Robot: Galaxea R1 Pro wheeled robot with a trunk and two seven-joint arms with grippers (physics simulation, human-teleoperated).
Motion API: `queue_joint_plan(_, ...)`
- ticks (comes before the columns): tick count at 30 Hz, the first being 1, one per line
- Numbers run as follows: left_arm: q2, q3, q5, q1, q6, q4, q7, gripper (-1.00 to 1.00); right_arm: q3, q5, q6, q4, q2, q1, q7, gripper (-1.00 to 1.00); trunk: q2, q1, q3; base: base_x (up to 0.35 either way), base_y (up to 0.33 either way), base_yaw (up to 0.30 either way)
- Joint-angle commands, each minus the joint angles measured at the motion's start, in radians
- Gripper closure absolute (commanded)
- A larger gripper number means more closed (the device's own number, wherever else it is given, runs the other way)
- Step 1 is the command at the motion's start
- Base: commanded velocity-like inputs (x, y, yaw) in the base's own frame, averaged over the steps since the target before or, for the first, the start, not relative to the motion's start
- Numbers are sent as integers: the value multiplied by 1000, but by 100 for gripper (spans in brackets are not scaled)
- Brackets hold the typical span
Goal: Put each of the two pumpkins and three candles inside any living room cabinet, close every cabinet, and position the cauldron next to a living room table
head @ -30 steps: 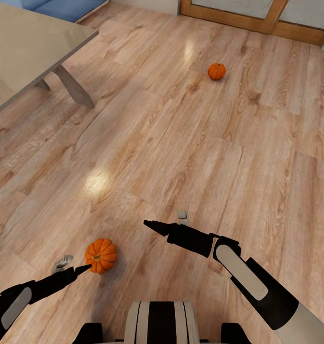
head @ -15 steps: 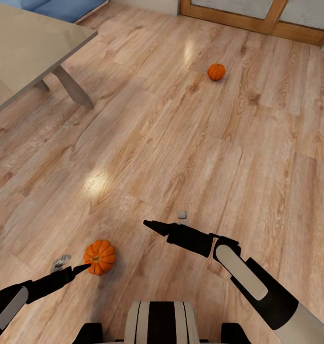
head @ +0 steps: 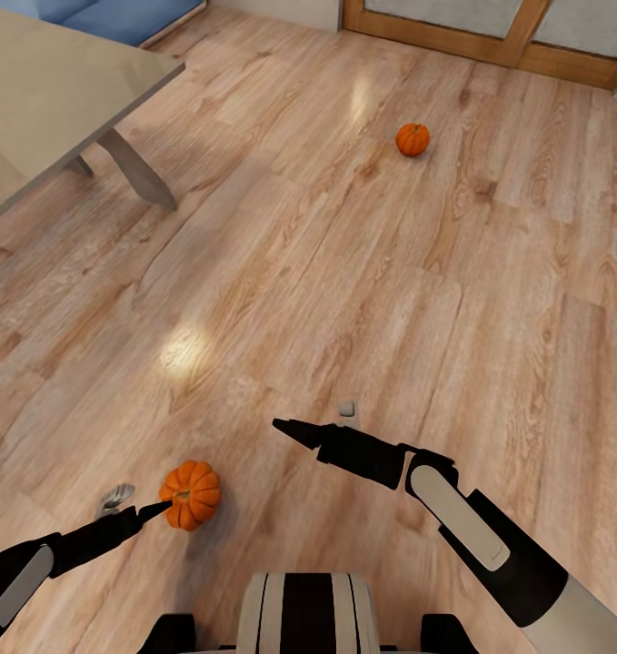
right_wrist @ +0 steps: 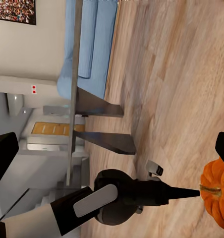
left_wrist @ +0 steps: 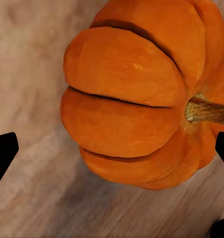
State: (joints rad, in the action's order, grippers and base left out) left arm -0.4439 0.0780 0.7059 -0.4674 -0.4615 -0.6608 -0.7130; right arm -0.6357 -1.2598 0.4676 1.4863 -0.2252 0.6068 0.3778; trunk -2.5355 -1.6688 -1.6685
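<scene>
Head view, two pumpkins [head: 191, 494] [head: 412, 139], wood floor [head: 344, 272]

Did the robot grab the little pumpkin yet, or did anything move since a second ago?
Not grabbed yet. The left pincer slid a little to the left in the head view, staying at the near pumpkin, which lies between its open fingers in the left wrist view. That pumpkin's spot shifted only slightly. The right pincer, the far pumpkin and the table stayed as they were.

I see two ribbed orange pumpkins [head: 191, 493] [head: 412, 139] on the pale brown wood-grain floor [head: 344, 272], my grippers [head: 154, 511] [head: 285, 427] black
</scene>
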Motion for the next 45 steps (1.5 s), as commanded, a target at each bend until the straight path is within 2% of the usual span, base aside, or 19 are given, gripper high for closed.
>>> queue_joint_plan(1, -1, 3, 10, 0, -8, 0, 1, -100, -1, -7, 3, 0, -1, 1, 0, -100, 0, 0, -1, 95, 35, 0)
queue_joint_plan(21, 1, 5, 11, 0, -8, 1, 1, -100, -1, -7, 3, 0, 0, 1, 0, -100, 0, 0, -1, 23, -23, 0)
queue_joint_plan(24, 1, 5, 12, 0, -9, 1, 0, -100, -1, -7, 3, 0, 0, 1, 0, -100, -1, -1, -12, 0, -1, 0)
queue_joint_plan(32, 1, 5, 12, 0, -9, 1, 0, -100, -1, -7, 3, 0, 0, 1, 0, -100, -1, -2, -20, 0, 0, 0)
queue_joint_plan(35, 1, 5, 12, 0, -9, 1, 0, -100, -1, -7, 3, 0, 0, 1, 0, -100, -2, -4, -31, 0, 0, 0)
queue_joint_plan(45, 0, 4, 12, 0, -9, 1, 0, -100, -1, -7, 3, 0, 0, 1, 0, -100, -2, -4, -31, 6, -2, 0)
